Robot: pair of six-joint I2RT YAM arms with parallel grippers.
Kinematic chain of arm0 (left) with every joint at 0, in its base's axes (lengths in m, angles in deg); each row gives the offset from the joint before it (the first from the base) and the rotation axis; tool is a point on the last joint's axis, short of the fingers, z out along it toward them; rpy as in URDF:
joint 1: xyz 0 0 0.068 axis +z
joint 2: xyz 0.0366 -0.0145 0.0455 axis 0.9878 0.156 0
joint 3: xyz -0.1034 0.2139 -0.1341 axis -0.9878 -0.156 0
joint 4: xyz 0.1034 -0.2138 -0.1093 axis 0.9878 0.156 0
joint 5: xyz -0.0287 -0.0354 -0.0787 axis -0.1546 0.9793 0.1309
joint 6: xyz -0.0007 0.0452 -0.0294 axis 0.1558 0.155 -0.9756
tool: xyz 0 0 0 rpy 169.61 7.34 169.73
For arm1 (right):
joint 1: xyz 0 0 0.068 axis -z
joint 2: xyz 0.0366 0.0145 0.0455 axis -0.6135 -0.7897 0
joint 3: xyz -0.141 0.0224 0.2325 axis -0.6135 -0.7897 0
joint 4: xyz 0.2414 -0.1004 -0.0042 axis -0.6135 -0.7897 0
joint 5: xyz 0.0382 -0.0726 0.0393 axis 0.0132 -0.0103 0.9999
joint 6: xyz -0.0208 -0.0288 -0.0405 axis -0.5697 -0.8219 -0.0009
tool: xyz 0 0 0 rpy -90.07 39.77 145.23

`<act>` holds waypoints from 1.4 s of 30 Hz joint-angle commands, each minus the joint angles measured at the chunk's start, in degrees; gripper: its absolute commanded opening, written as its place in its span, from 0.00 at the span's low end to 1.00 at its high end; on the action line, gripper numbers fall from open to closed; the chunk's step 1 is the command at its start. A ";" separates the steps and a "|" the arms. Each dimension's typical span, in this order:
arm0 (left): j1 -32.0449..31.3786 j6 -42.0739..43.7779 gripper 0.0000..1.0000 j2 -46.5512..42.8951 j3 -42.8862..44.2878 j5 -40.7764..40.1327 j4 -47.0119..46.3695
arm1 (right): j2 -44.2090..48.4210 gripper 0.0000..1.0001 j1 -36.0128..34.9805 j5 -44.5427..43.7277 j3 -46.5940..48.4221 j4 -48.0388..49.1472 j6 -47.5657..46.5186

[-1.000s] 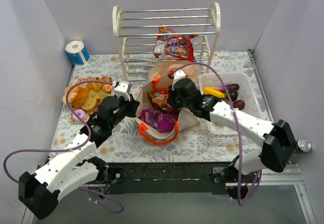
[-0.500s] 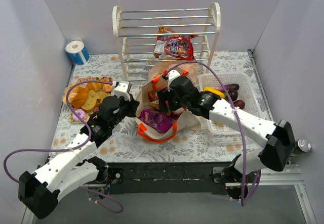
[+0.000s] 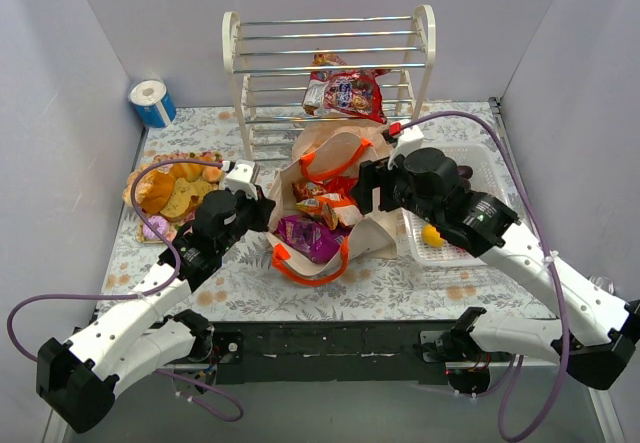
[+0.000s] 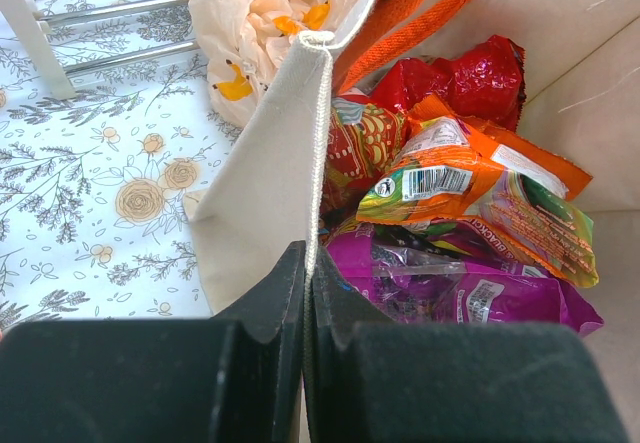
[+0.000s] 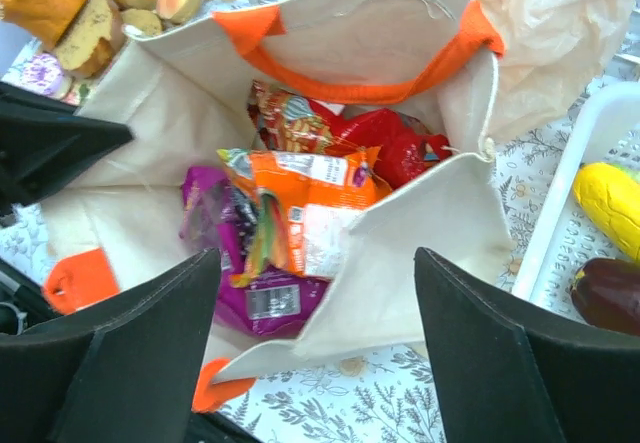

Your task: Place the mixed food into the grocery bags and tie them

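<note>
Grey walls close in a desk (image 3: pixel 400 281) covered with a flowered cloth. At its middle sits the canvas tote (image 3: pixel 374 235), its mouth gaping upward, with one orange handle at the near rim and one at the far rim. Inside lie several snack packets. A purple packet (image 3: pixel 308 235) is nearest, its long side running left to right. An orange packet (image 3: pixel 330 206) overlaps it, and a red packet (image 3: pixel 338 185) lies farthest back.

Just behind the tote, touching it, is the crumpled peach plastic bag (image 3: pixel 312 143); what it holds cannot be told. To the right stands a white lattice basket (image 3: pixel 487 163) holding a yellow fruit (image 3: pixel 432 235), with a dark purple piece (image 5: pixel 605 293) beside it in the right wrist view.

The left gripper (image 4: pixel 305 263) has its fingers together, clamped on the tote's left rim. The right gripper (image 5: pixel 316 253) hangs over the tote's right side, fingers wide apart, nothing between them.

A white rack (image 3: pixel 330 38) at the back carries another red packet (image 3: pixel 348 91). Pastries (image 3: pixel 170 188) lie at the left, and a blue-wrapped roll (image 3: pixel 152 103) stands in the far left corner
</note>
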 commanded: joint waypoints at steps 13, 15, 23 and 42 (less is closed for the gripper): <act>0.45 -1.16 0.00 2.56 3.24 -1.10 2.73 | -8.29 0.27 10.03 16.10 -4.72 6.47 -1.14; 0.45 -2.56 0.00 3.17 7.69 -2.85 5.27 | -7.95 0.02 10.03 15.57 -1.74 3.40 -1.76; 0.45 -12.32 0.00 0.56 27.06 -7.79 20.23 | 0.13 0.01 8.18 14.25 5.42 4.08 -1.15; 9.65 -3.01 0.00 8.44 18.00 -18.07 16.45 | -7.85 0.01 6.16 19.08 4.78 9.54 -1.50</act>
